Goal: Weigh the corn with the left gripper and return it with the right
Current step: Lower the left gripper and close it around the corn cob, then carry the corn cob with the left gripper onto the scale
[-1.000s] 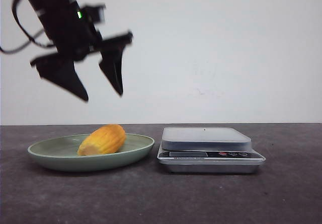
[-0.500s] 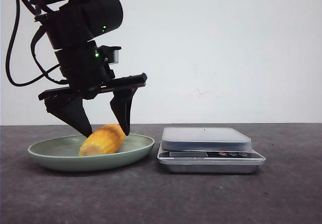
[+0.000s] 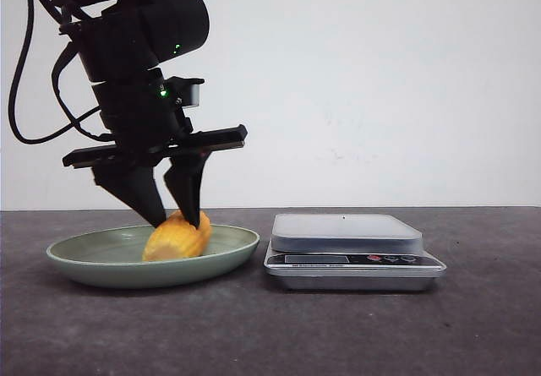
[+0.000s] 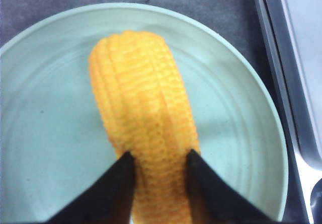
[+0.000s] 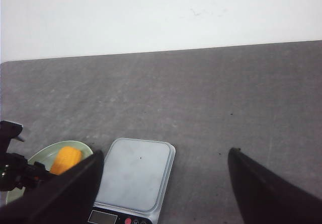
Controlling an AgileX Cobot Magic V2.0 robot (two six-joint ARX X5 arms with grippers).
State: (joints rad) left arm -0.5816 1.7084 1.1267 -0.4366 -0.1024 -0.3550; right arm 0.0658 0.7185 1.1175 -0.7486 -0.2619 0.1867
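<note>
The yellow-orange corn (image 3: pixel 177 239) lies in the pale green plate (image 3: pixel 84 262) at the left of the table. My left gripper (image 3: pixel 176 219) has come down over it, and its two black fingers press on both sides of the cob. The left wrist view shows the corn (image 4: pixel 143 108) lengthwise on the plate (image 4: pixel 45 133), with my left gripper (image 4: pixel 159 156) shut on it. My right gripper (image 5: pixel 166 153) is open and empty, high above the table and out of the front view. From there the corn (image 5: pixel 66 158) shows on the plate.
A silver kitchen scale (image 3: pixel 347 234) with a flat grey platform stands just right of the plate; it also shows in the right wrist view (image 5: pixel 136 171) and at the edge of the left wrist view (image 4: pixel 297 58). The tabletop is dark grey, with a white wall behind.
My left gripper dropped from high above the plate down onto the corn, then closed its fingers on it. The corn turned slightly on the plate.
</note>
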